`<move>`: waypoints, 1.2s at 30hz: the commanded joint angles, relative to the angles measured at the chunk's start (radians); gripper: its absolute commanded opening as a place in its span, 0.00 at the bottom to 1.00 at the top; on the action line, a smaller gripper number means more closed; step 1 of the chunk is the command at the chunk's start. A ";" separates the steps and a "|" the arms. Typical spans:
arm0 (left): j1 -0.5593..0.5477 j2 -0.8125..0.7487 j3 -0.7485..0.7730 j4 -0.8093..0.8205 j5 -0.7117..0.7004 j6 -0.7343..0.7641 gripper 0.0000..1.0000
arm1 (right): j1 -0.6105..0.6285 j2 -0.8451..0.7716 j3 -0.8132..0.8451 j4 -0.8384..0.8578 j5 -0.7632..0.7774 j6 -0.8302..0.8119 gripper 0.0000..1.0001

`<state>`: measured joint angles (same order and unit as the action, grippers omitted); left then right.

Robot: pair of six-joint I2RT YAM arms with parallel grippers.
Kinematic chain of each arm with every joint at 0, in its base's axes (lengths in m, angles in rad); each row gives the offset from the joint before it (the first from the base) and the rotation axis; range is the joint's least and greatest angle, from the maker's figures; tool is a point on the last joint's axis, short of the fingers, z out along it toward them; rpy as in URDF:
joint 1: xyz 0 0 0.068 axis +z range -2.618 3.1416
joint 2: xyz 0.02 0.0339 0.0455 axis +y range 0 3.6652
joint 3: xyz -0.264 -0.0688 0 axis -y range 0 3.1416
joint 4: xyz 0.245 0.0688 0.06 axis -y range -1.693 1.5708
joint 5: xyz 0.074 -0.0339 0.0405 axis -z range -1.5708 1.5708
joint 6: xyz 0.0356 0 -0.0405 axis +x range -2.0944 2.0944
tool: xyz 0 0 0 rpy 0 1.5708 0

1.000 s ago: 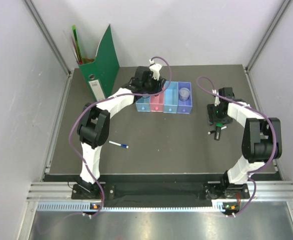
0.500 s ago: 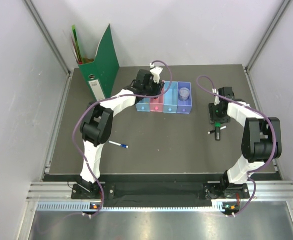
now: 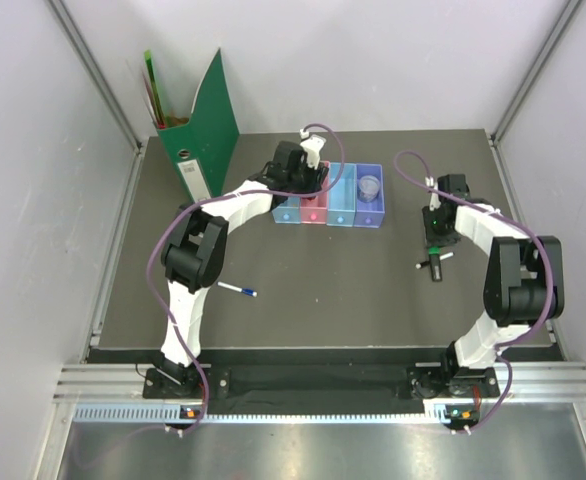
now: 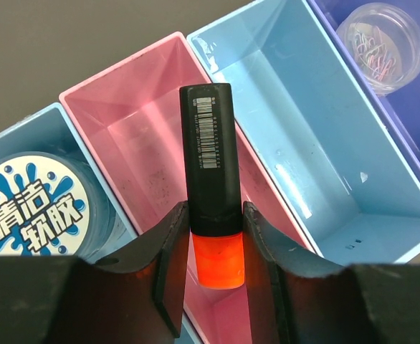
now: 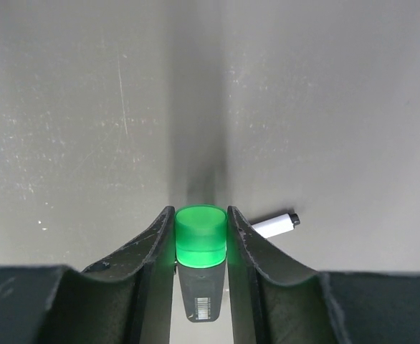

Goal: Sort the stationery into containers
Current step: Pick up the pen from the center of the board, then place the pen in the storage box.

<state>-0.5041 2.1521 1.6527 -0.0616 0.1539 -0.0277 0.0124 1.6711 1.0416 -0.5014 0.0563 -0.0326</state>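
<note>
- Left gripper [image 4: 210,215] clamped on the orange-and-black highlighter [image 4: 211,165], poised over the pink tray [image 4: 135,107]: best lowered lengthwise before release.
- Right gripper [image 5: 200,213] pinching the green-capped marker [image 5: 201,240] on the table [image 5: 88,107]: lift straight, clearing the white pen [image 5: 274,226] just beside.

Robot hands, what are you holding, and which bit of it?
The left hand grips the orange-and-black highlighter where black meets orange. The right hand pinches the green-capped marker by its green cap.
</note>
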 commanded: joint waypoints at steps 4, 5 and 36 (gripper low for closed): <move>-0.001 -0.034 -0.013 0.046 -0.004 0.002 0.51 | -0.005 -0.068 0.009 0.012 0.002 0.008 0.13; -0.001 -0.038 -0.013 0.045 -0.002 0.002 0.55 | -0.005 -0.074 0.012 0.009 0.005 0.008 0.13; -0.178 -0.465 -0.278 -0.083 0.075 0.348 0.65 | -0.005 -0.152 0.508 -0.068 -0.010 0.069 0.13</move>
<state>-0.6525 1.7271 1.3785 -0.1436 0.2207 0.2413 0.0120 1.5024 1.4384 -0.5987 0.0582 0.0010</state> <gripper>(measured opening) 0.652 0.292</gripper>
